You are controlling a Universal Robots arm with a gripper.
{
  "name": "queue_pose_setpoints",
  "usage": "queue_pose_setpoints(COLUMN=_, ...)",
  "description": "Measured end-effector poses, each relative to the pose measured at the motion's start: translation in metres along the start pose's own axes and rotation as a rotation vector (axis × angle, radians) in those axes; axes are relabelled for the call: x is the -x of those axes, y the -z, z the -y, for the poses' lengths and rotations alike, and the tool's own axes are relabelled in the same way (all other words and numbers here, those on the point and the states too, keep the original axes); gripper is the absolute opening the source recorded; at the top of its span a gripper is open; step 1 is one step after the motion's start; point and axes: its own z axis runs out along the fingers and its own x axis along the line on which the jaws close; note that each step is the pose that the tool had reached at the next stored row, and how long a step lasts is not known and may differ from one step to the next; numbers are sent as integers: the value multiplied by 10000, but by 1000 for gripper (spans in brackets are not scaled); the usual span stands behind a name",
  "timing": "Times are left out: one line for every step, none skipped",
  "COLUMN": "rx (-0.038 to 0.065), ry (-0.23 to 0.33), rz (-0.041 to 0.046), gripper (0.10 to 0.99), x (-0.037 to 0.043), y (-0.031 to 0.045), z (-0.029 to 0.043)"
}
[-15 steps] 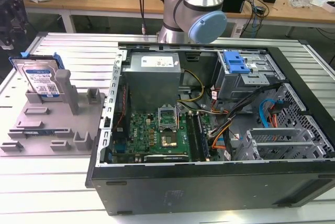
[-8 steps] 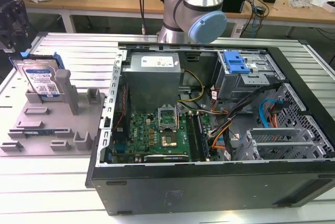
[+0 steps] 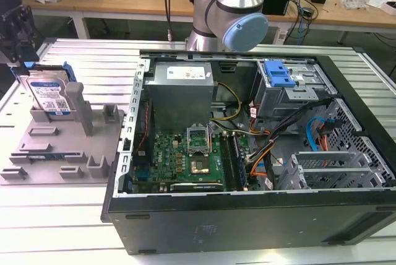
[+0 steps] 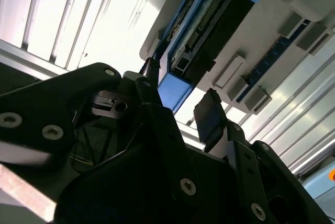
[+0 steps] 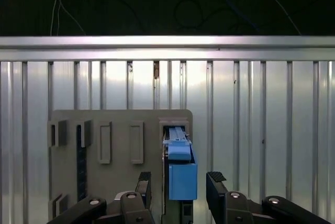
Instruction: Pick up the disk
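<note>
The disk (image 3: 49, 95) stands on edge in a slot of the grey fixture tray (image 3: 55, 153), at the exterior view's left; its white-and-blue label faces the camera. My gripper (image 3: 18, 57) hangs just above its top edge. In the first wrist view the open gripper (image 5: 179, 182) has one dark finger on each side of the disk's blue rail (image 5: 182, 174), with a gap on both sides. From the second wrist view's angle, the gripper (image 4: 180, 101) straddles the blue end of the disk (image 4: 209, 30), whose dark connector edge shows.
An open computer case (image 3: 247, 153) takes up the middle and the exterior view's right, with a blue drive-bay bracket (image 3: 277, 74) inside. The arm's base (image 3: 226, 11) stands behind it. The tray has upright grey posts (image 3: 80, 107) beside the disk. The table is ribbed metal (image 5: 261, 130).
</note>
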Motion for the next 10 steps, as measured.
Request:
queue_pose_setpoints(rx=0, ry=0, rz=-1, gripper=541, x=0, y=-6, z=0)
queue_pose_setpoints(rx=1, ry=0, rz=-3, gripper=541, x=1, y=-12, z=0)
queue_pose_setpoints(rx=1, ry=0, rz=-4, gripper=541, x=0, y=-17, z=0)
queue_pose_setpoints(rx=0, ry=0, rz=-4, gripper=541, x=1, y=-24, z=0)
queue_pose_setpoints(rx=0, ry=0, rz=-5, gripper=541, x=1, y=-30, z=0)
queue_pose_setpoints(rx=1, ry=0, rz=-8, gripper=541, x=1, y=-44, z=-1)
queue_pose_setpoints(rx=0, ry=0, rz=-10, gripper=541, x=1, y=-50, z=-2)
queue_pose_setpoints(rx=0, ry=0, rz=-10, gripper=541, x=1, y=-56, z=-2)
queue_pose_setpoints(rx=1, ry=0, rz=-12, gripper=541, x=1, y=-62, z=-2)
queue_pose_setpoints(rx=1, ry=0, rz=-13, gripper=541, x=2, y=-69, z=-2)
